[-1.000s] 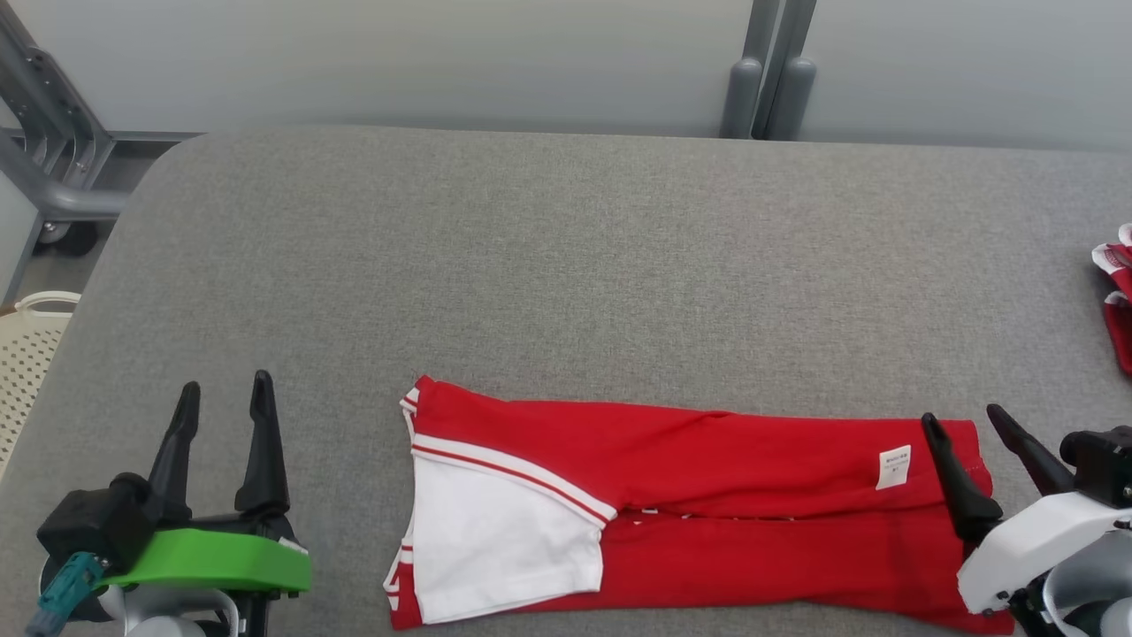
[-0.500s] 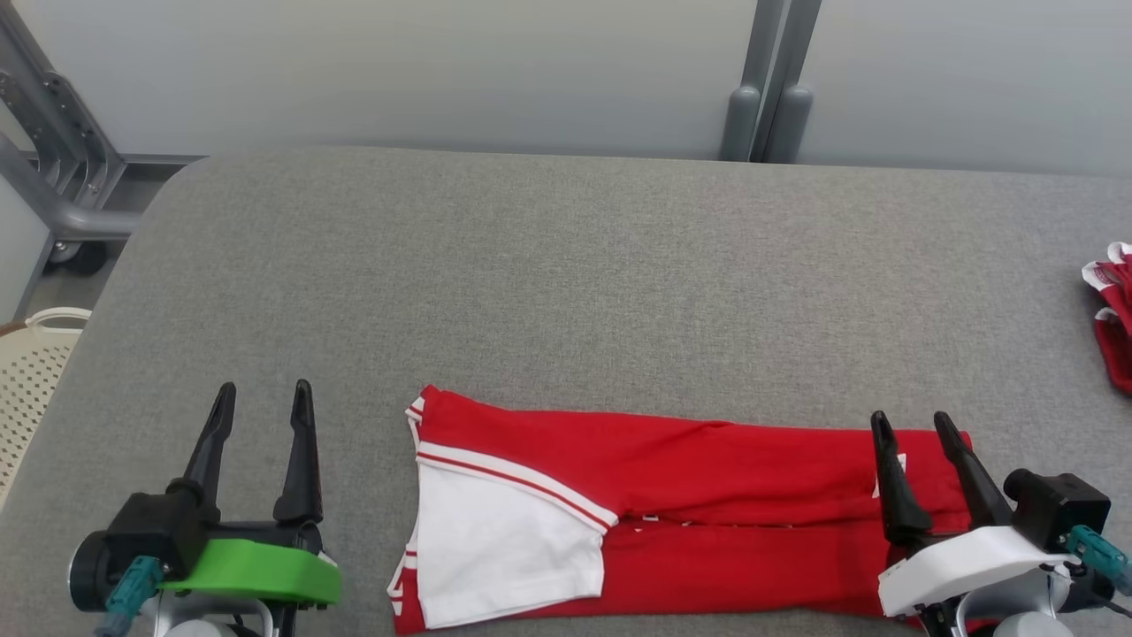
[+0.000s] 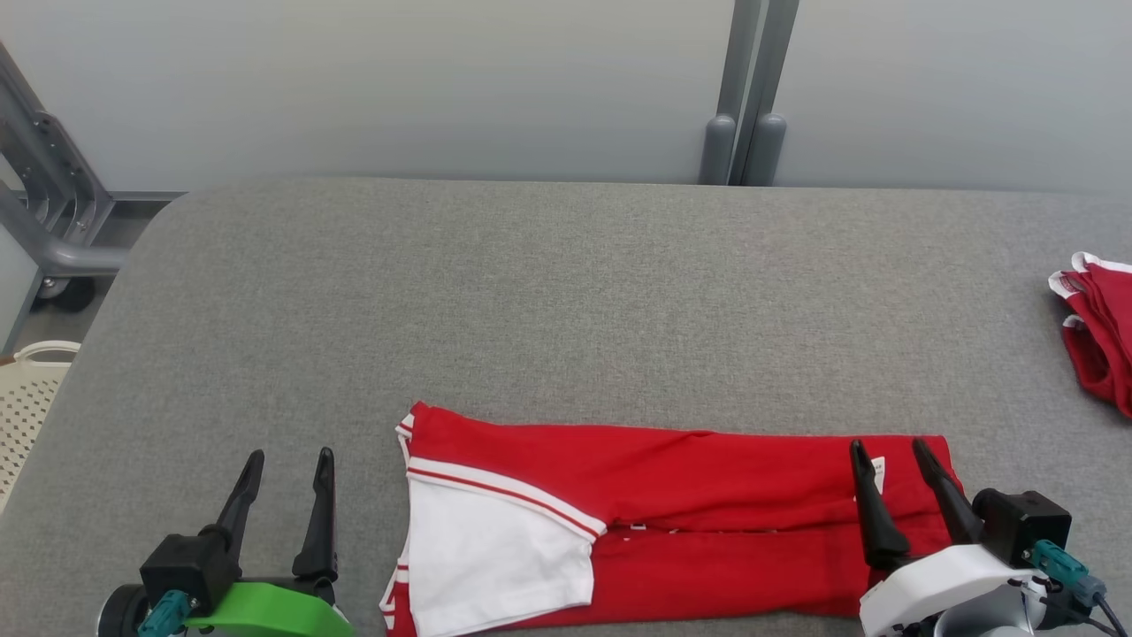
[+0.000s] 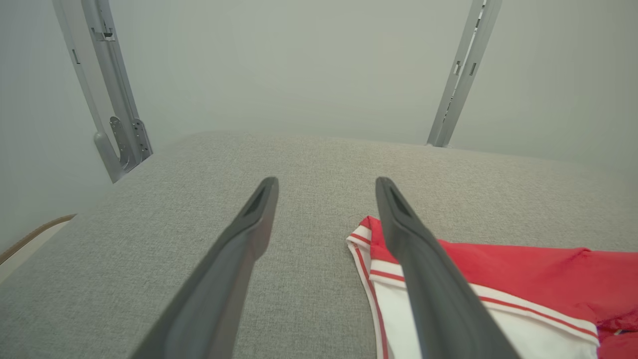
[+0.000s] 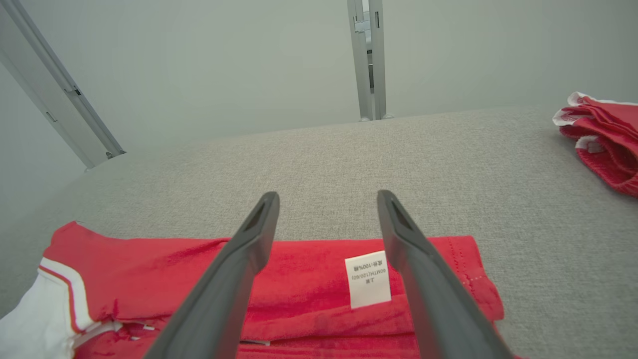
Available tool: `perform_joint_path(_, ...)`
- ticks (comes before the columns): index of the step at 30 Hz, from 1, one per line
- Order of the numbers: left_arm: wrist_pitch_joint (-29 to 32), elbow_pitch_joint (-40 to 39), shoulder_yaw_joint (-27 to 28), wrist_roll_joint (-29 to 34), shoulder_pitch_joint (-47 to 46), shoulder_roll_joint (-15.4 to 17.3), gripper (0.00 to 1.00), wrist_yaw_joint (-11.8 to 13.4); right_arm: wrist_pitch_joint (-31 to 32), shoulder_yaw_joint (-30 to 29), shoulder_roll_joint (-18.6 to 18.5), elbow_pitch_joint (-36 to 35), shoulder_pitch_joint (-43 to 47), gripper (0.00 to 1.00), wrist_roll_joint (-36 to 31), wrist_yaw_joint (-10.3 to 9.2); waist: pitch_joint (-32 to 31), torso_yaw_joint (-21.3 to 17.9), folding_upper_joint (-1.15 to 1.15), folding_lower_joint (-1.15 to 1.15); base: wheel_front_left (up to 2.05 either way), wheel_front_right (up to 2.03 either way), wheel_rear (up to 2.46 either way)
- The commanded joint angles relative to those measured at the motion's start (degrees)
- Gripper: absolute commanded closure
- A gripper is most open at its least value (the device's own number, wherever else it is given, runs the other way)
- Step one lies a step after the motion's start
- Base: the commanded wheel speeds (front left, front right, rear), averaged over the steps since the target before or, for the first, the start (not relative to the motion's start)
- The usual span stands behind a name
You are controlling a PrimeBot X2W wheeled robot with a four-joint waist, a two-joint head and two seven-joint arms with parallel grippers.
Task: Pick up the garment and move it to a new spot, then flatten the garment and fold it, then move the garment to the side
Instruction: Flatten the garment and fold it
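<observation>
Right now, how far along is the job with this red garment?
Done: the garment lies flat on the table, already folded lengthwise into a long strip. In hand: nothing gripped; the left gripper is open beside its sleeve end, the right gripper open over the label end. Left: probably folding the strip across, then moving it to the side, perhaps near the other red garment.

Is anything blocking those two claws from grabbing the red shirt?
Nothing visible. The open right gripper hangs over the red and white garment's right end, by its label; only bare table lies between the open left gripper and its left end.
</observation>
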Motion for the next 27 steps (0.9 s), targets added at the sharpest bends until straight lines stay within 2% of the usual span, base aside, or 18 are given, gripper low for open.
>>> perform_joint_path(1, -0.1, 0.2, 0.3, 0.4, 0.4, 0.0, 0.0, -0.2, -0.1, 0.0, 0.1, 0.2, 0.0, 0.0, 0.0, -0.01, 0.0, -0.1, 0.0, 0.0, 0.0, 0.0, 0.0)
perform_joint_path(17, -0.1, 0.6, 0.9, 1.9, -0.8, -1.7, 0.0, -1.2, 0.3, -0.9, -0.2, 0.4, -0.8, 0.0, -2.0, -0.01, 1.2, -1.1, 0.0, 0.0, 0.0, 0.0, 0.0)
perform_joint_path(22, -0.1, 0.2, 0.4, 2.3, -1.0, -2.3, 0.0, -1.3, 2.6, -6.3, 0.0, 0.9, -1.2, 0.0, -4.4, -0.01, 2.2, -1.1, 0.0, 0.0, 0.0, 0.0, 0.0)
perform_joint_path(27, -0.1, 0.3, 0.2, 2.2, -1.4, -3.0, 0.0, -1.4, 10.1, -12.2, 0.5, 1.9, -1.7, 0.0, -8.7, -0.01, 3.5, -0.6, 0.0, 0.0, 0.0, 0.0, 0.0)
